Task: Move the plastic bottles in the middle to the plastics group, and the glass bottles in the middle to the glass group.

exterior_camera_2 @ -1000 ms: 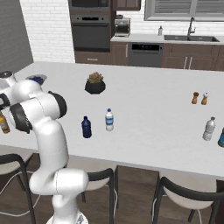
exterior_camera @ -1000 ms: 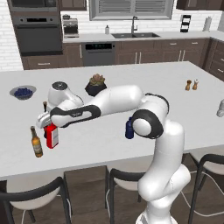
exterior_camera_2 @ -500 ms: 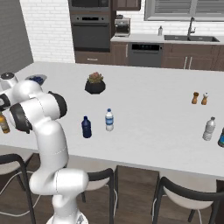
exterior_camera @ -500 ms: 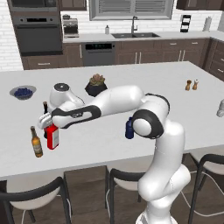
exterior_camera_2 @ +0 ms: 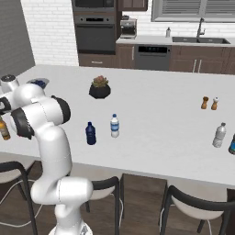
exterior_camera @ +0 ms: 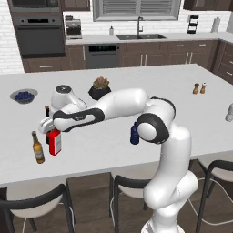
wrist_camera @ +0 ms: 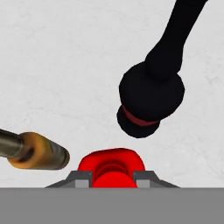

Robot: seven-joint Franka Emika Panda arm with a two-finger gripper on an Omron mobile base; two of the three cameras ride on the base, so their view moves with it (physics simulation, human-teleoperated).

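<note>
At the left of the left base view the amber beer bottle (exterior_camera: 37, 148) stands just beside the red bottle (exterior_camera: 54, 141); the gripper (exterior_camera: 49, 125) is clamped on that red bottle's top; blue bottle (exterior_camera_2: 91, 133) and water bottle (exterior_camera_2: 114, 126) wait mid-counter.

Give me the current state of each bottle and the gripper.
Red bottle: upright on the counter, clamped at the top by the gripper.
Amber bottle: upright, beside the red one.
Dark bottle: upright, free.
Blue bottle: upright, mid-counter, unmoved.
Water bottle: upright, beside the blue one.
Pale bottle: upright, far right.
</note>
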